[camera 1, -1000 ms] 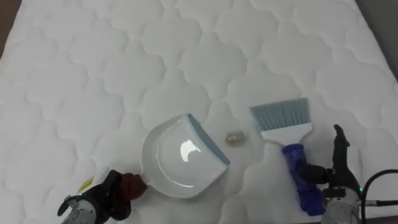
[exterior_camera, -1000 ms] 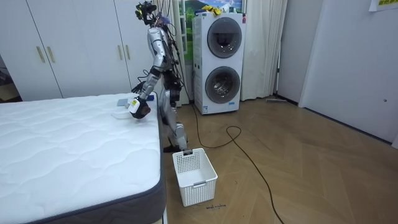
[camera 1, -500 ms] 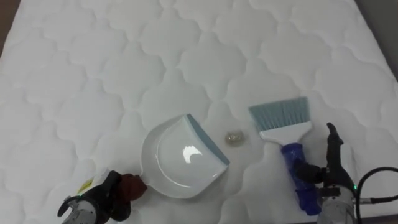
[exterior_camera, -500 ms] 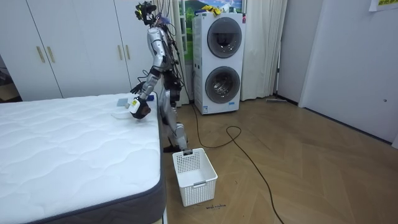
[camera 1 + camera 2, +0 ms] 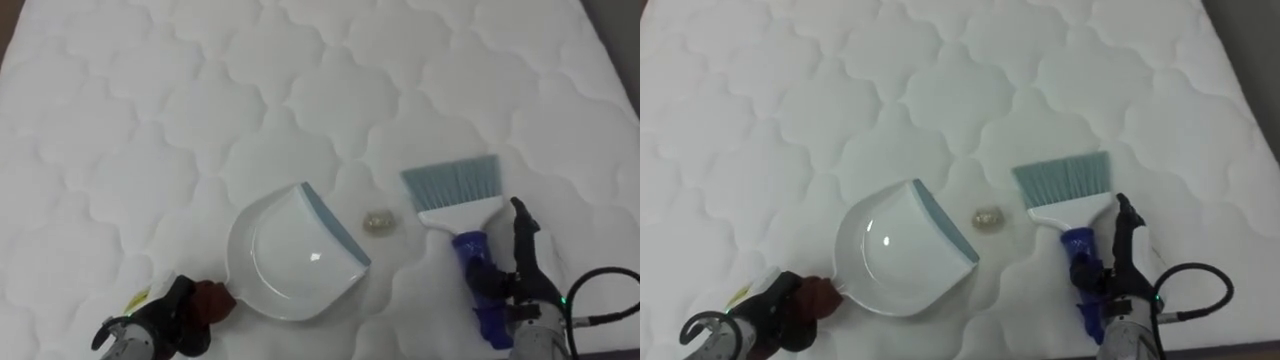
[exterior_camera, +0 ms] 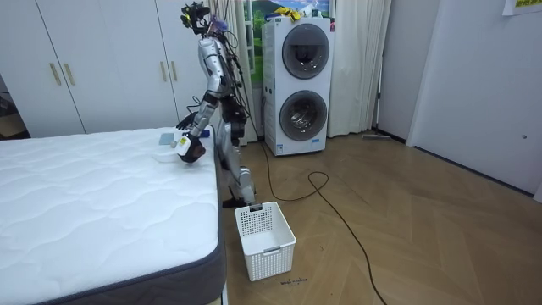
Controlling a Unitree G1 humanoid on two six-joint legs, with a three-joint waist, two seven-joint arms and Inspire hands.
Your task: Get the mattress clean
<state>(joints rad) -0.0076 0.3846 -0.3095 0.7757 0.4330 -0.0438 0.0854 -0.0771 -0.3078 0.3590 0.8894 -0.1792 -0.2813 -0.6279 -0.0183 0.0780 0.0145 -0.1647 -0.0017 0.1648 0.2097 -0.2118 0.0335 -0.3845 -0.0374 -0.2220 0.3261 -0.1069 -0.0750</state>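
Camera setup: head stereo pair, plus one room camera.
Both eye views look steeply down from close on the mattress. They share the dustpan and brush, slightly offset sideways. The room view stands well back by the bed's near corner and faces the robot, basket and washing machines. It shares the mattress's far end.

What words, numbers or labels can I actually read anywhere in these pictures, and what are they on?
No text here can be read.
Yellow sticker by the left hand, which grips the dustpan by its handle: too small to read.
Sign high on the wall at the room view's right: cut off, unreadable.
Washing machines: any print is too small to read.
Brush and mattress: no print visible.
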